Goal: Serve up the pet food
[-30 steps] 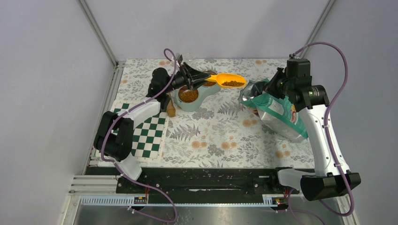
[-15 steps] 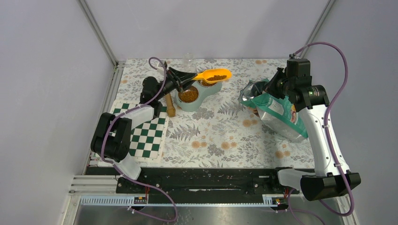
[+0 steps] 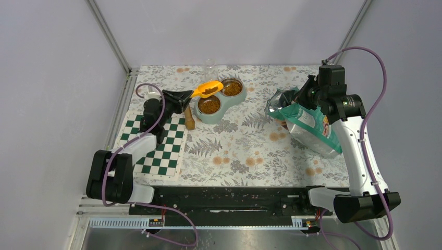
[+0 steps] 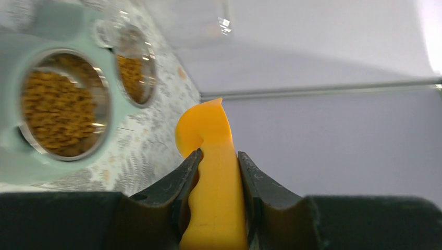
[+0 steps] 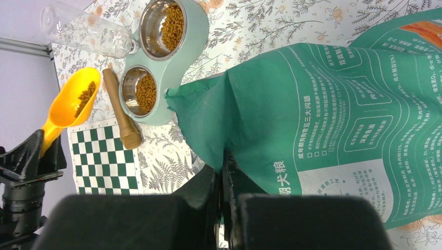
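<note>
My left gripper is shut on the handle of an orange scoop. The scoop carries pet food and hangs just above the left edge of a pale green double bowl stand. Both steel bowls hold pet food, the near one and the far one. In the left wrist view the fingers clamp the scoop handle. My right gripper is shut on the top edge of the green bag, which lies tilted at the right.
A brown wooden stick lies left of the bowl stand, partly on a green-and-white checked mat. A clear plastic bottle stands neck down at the back of the bowl stand near the back wall. A floral cloth covers the table.
My left arm has drawn back to the left, carrying the loaded scoop from right of the far bowl to the stand's left edge. The right arm and bag have not moved.
</note>
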You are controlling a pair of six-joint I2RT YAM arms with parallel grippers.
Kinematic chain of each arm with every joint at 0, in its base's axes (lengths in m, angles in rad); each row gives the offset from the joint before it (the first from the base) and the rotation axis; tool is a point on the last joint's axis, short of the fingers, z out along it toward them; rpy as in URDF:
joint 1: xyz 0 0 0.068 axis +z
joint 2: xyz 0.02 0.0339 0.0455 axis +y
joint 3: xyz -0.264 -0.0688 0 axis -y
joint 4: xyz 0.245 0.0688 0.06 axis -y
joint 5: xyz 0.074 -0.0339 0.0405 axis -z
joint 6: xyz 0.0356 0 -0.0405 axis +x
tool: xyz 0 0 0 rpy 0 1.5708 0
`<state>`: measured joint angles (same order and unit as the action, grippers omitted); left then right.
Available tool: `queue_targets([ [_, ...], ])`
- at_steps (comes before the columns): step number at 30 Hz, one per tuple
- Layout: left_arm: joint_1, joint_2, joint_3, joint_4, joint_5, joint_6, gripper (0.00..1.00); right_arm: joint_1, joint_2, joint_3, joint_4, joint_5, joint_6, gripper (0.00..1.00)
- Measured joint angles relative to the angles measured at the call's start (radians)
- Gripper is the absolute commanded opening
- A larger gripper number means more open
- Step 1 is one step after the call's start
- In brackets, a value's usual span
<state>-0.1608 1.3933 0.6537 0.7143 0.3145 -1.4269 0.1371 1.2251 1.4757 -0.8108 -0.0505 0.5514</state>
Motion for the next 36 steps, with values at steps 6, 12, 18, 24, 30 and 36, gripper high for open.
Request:
queue_targets([
  [6, 0.004, -0.060, -0.039, -0.189, -0.148, 0.092, 0.00, -0.002, 0.000, 0.000, 0.000, 0.000, 0.000, 0.00],
  [12, 0.001, -0.103, -0.034, -0.341, -0.257, 0.190, 0.00, -0.004, -0.001, -0.002, 0.003, -0.005, 0.001, 0.00],
  [18, -0.053, -0.091, 0.022, -0.486, -0.372, 0.296, 0.00, -0.008, -0.010, -0.011, 0.010, -0.011, 0.000, 0.00],
  [24, -0.148, -0.089, 0.098, -0.566, -0.513, 0.417, 0.00, -0.012, -0.016, -0.015, 0.012, -0.013, 0.000, 0.00],
  [30, -0.216, -0.089, 0.197, -0.633, -0.641, 0.564, 0.00, -0.014, -0.023, -0.017, 0.012, -0.012, 0.000, 0.00],
  [36, -0.241, -0.087, 0.241, -0.686, -0.692, 0.675, 0.00, -0.016, -0.030, -0.021, 0.013, -0.013, 0.000, 0.00],
])
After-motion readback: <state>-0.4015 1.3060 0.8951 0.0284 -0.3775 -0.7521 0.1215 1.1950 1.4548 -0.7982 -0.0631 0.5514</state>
